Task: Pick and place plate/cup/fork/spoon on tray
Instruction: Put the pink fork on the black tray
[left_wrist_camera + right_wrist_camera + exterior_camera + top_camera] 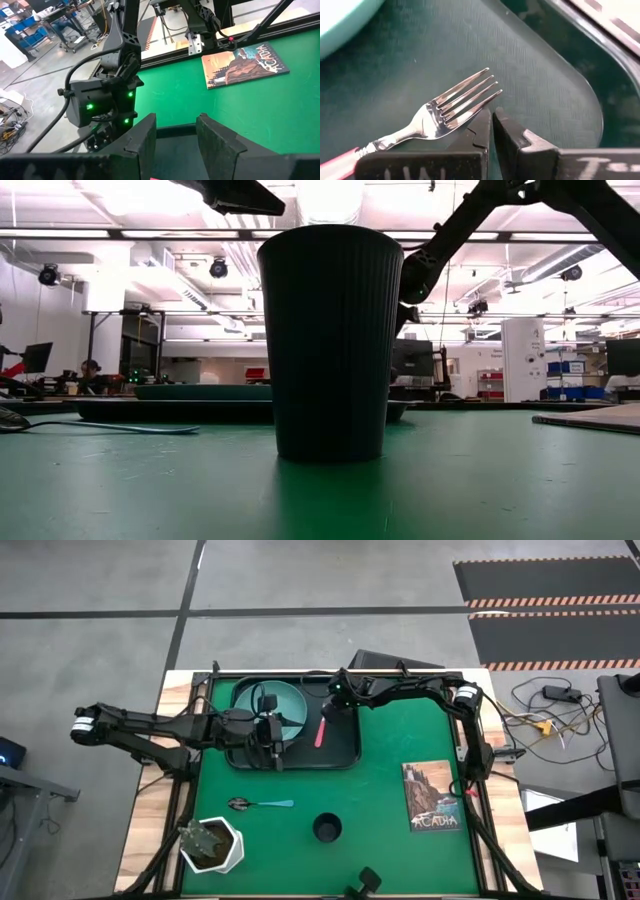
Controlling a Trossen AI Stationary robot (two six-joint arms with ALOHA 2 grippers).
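Observation:
The black tray (340,745) lies at the mat's far side. The teal plate (282,705) sits in its left part and the pink-handled fork (321,731) lies flat in its right part. The dark cup (327,828) stands upright on the mat, close in the low view (330,340). The blue-handled spoon (262,804) lies on the mat to the cup's left. My left gripper (175,135) is open and empty over the tray's near part, by the plate. My right gripper (492,125) is shut, low over the tray, right by the fork's tines (465,102). My right gripper's shut fingertips stand right next to the fork's tines (485,100), slanting down onto the tray floor. I cannot tell whether they touch the tines. The fork lies flat on the tray.
A white hexagonal plant pot (212,845) stands at the mat's near left corner. A book (432,796) lies on the mat's right side. Open green mat lies between the cup and the book. People and desks show far behind the table in the low view.

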